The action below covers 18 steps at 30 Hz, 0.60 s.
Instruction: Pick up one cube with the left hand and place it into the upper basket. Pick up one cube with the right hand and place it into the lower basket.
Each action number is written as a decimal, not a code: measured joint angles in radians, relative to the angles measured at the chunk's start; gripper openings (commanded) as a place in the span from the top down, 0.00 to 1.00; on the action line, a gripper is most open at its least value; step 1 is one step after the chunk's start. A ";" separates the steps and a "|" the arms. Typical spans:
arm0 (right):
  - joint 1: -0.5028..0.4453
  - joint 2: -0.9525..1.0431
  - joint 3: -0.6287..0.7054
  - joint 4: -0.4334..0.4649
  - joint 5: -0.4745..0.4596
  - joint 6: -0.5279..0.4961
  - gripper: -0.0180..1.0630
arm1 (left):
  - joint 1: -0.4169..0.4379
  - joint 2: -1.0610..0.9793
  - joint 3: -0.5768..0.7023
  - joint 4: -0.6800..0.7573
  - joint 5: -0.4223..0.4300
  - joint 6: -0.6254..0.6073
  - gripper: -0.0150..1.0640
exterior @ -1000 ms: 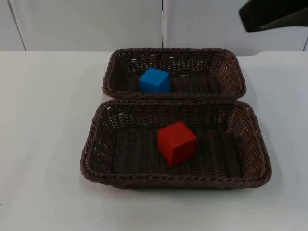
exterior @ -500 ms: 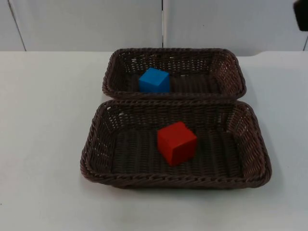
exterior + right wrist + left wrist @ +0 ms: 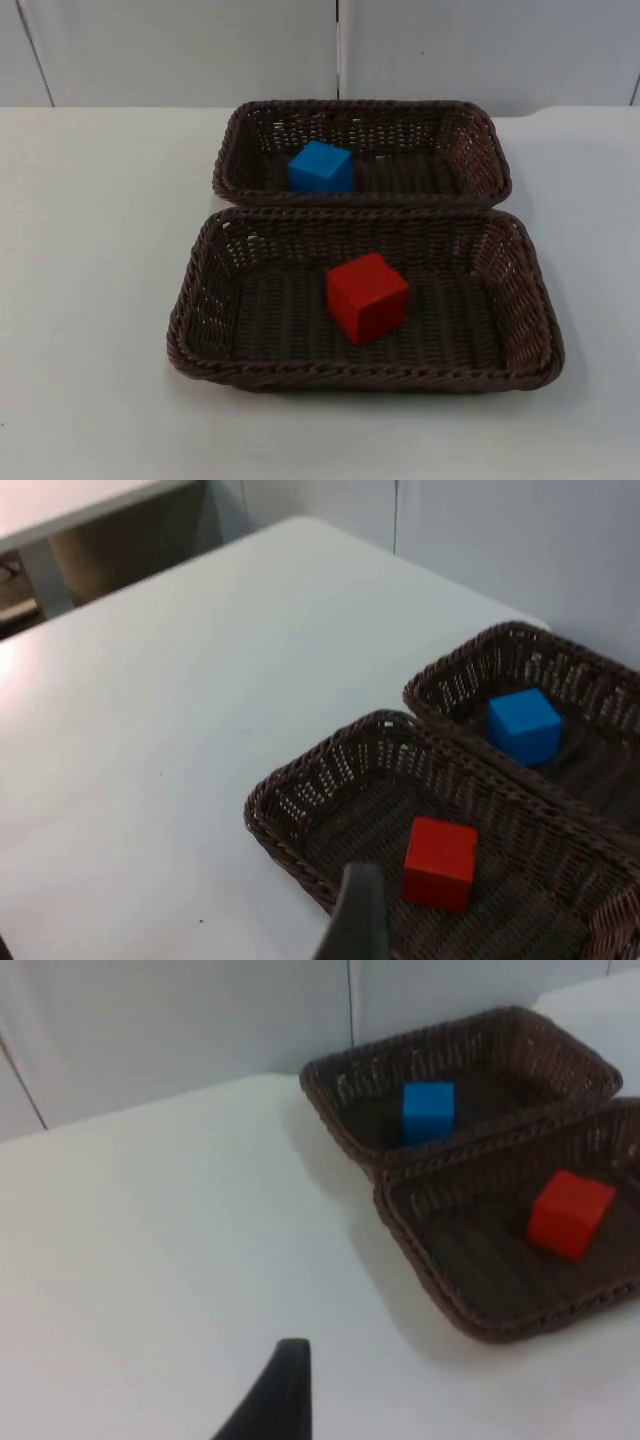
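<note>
One cube (image 3: 321,167) in each basket (image 3: 490,150)

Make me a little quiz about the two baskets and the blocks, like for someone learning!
1. True or false: the blue cube lies in the upper basket.
2. What colour is the cube in the lower basket?
3. The two baskets are: A) stacked, B) side by side with rims close together, C) at opposite table ends.

Key: 1 true; 2 red, the red cube; 3 B.
</note>
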 measured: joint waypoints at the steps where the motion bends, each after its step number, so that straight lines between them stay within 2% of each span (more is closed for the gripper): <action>1: 0.000 0.000 0.000 0.000 0.000 0.000 0.36 | 0.000 0.000 0.000 0.000 0.000 0.000 0.08; 4: 0.000 -0.074 0.018 0.000 0.031 0.004 0.36 | 0.000 -0.016 0.003 0.000 0.031 -0.002 0.08; 10: 0.006 -0.165 0.032 0.000 0.074 0.012 0.36 | 0.000 -0.067 0.064 0.000 0.047 -0.008 0.08; 18: 0.006 -0.269 0.078 -0.004 0.107 0.022 0.36 | 0.000 -0.123 0.068 0.000 0.067 -0.029 0.08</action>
